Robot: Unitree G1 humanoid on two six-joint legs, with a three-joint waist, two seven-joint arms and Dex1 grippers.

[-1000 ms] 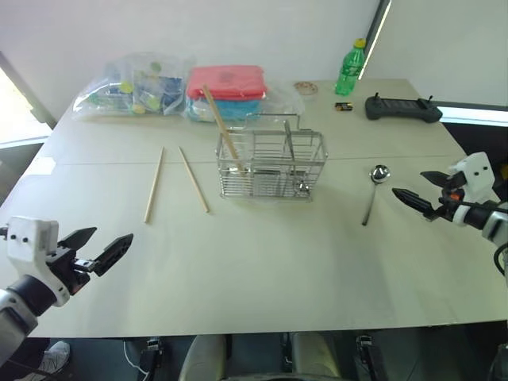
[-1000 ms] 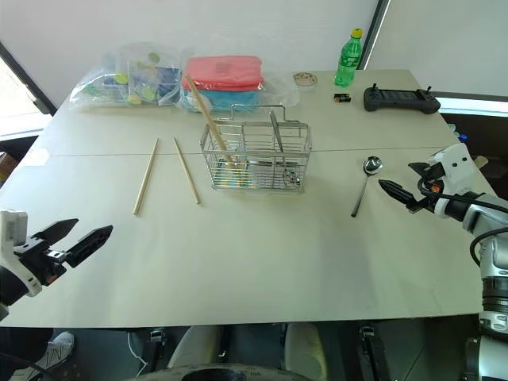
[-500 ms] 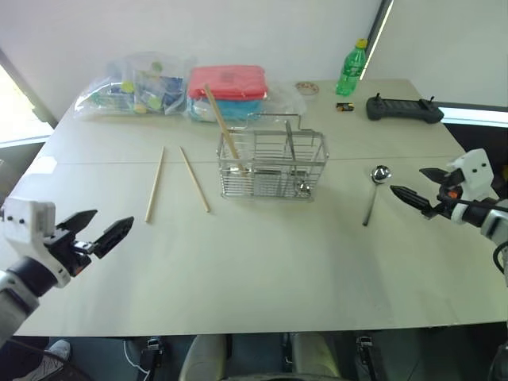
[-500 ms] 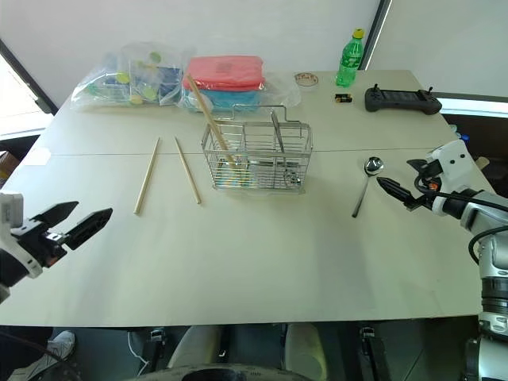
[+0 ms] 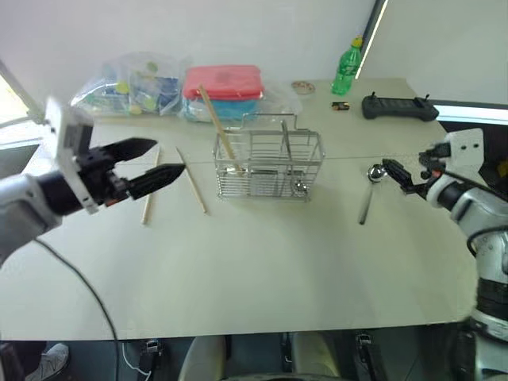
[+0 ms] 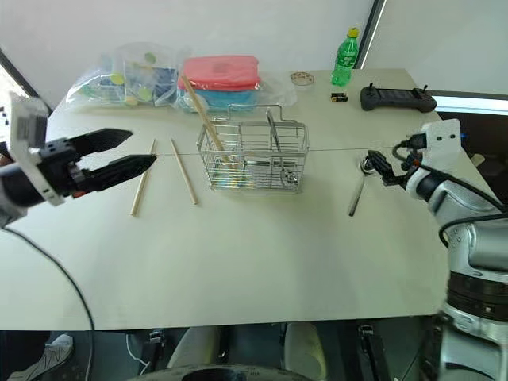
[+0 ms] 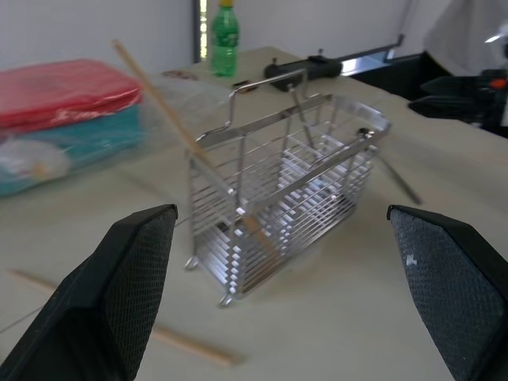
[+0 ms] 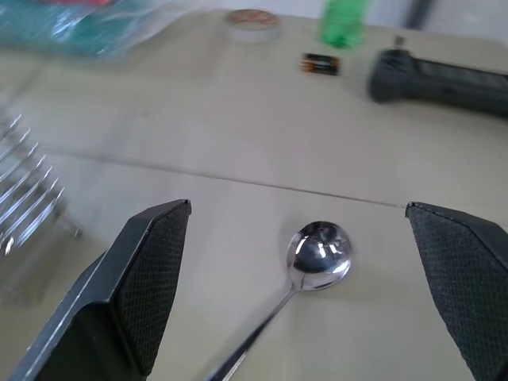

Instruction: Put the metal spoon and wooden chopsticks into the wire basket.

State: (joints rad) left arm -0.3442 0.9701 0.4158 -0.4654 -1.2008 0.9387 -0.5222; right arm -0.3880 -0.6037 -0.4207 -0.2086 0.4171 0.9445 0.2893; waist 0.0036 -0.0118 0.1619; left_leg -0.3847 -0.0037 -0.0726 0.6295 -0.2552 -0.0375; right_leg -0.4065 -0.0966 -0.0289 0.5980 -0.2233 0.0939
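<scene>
The scene is bright and evenly lit, and the pale table [image 5: 262, 270] shows only soft, weak shadows. Strong daylight burns out at the window behind the left gripper [image 5: 151, 163], whose arm is smeared by motion blur. In the wrist views the background is out of focus.

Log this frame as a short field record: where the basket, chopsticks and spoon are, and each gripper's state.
wire basket: upright mid-table
chopstick in basket: one, leaning, tip above the rim
chopsticks on table: two, flat, left of the basket
metal spoon: flat on table, right of the basket
left gripper: open, empty, above the loose chopsticks
right gripper: open, empty, spoon bowl between its fingers' line
</scene>
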